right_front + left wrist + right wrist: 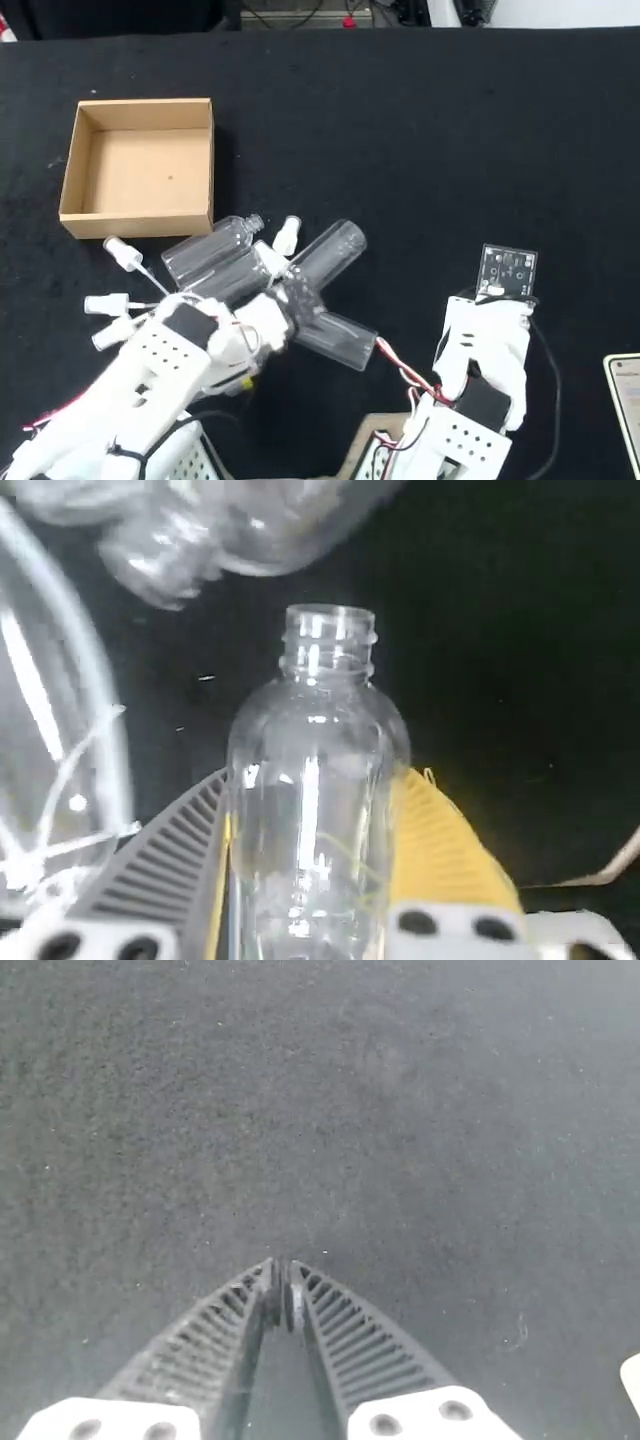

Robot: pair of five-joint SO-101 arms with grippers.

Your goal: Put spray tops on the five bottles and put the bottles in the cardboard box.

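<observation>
- My left tool (315, 780) is clenched round an open-necked bottle (318, 710); more bottles (215, 255) lie just beside
- My right tool (283, 1285) is pinched closed over the worktop (400, 1110)
- The box (135, 225) sits near the bottles; spray tops (124, 254) lie beside it

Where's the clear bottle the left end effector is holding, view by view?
High view: clear bottle in the cluster below the cardboard box, at the left end effector.
Left wrist view: the bottle gripped at centre, neck pointing away.
Right wrist view: the right end effector, shut, over black table cloth.
Shared landmark: that cloth.
</observation>
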